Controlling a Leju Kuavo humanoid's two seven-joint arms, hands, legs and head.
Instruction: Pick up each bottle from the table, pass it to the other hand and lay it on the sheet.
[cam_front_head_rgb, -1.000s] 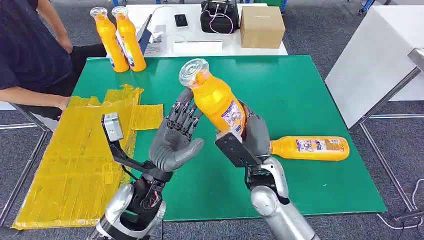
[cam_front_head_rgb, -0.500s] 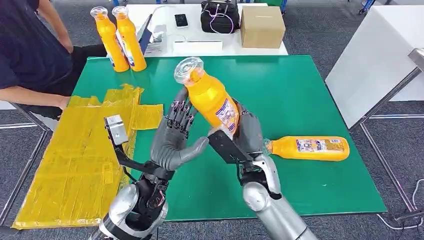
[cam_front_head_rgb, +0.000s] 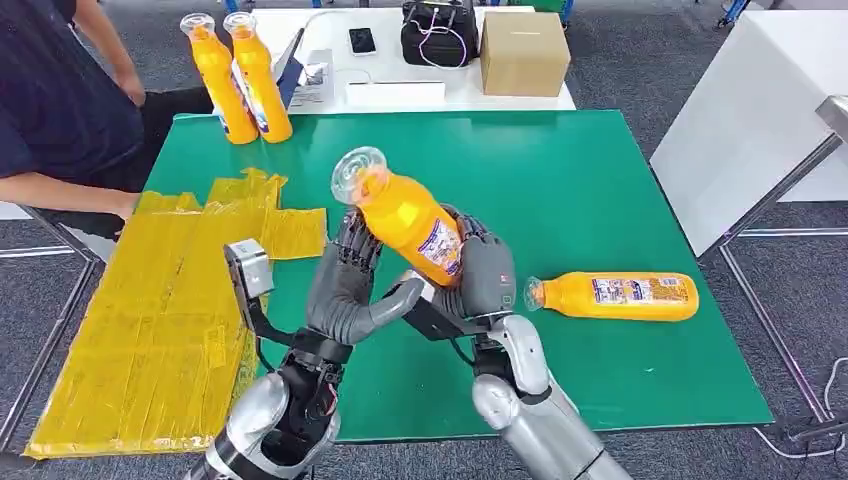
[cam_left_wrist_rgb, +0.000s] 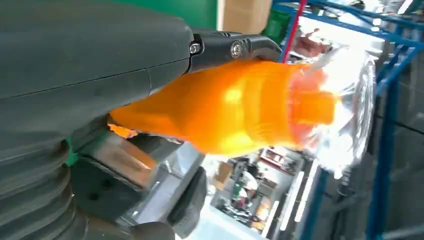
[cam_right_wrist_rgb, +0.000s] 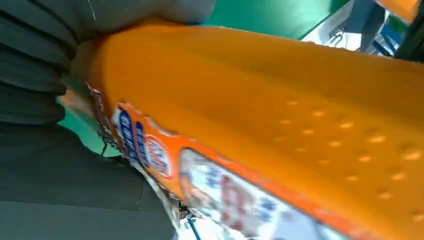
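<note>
Above the middle of the green desk (cam_front_head_rgb: 600, 180), mid-handover: right hand (cam_front_head_rgb: 478, 278) wrapped around the lower body of an orange bottle (cam_front_head_rgb: 405, 215), cap end tilted up and toward the robot's left. Since a second ago, bottle carried leftward and leaned further over; left hand (cam_front_head_rgb: 345, 285), then spread and just apart from it, now against its side, fingers (cam_front_head_rgb: 357, 248) behind the neck and thumb swung in under the base. Closing in but apparently not yet clamped, so the left hand reads as open, though the wrist view shows a dark fingertip already touching the bottle's shoulder. Judged from this, transfer about to complete; right hand's release should wait until the left has a firm hold, or the tilted bottle could slip. Yellow sheet (cam_front_head_rgb: 150, 320) lying flat at the robot's left, draped over the desk edge, nothing on it yet. Second bottle (cam_front_head_rgb: 615, 296) on its side on the desk at the right, well apart from the hands, unmoved. Two more bottles (cam_front_head_rgb: 238, 75) upright at the far left corner. Beyond, a white table (cam_front_head_rgb: 420, 100) with a cardboard box (cam_front_head_rgb: 523, 52), a black bag (cam_front_head_rgb: 438, 32) and a phone (cam_front_head_rgb: 362, 40); a seated person's arm (cam_front_head_rgb: 60, 190) near the sheet; grey carpet around.
</note>
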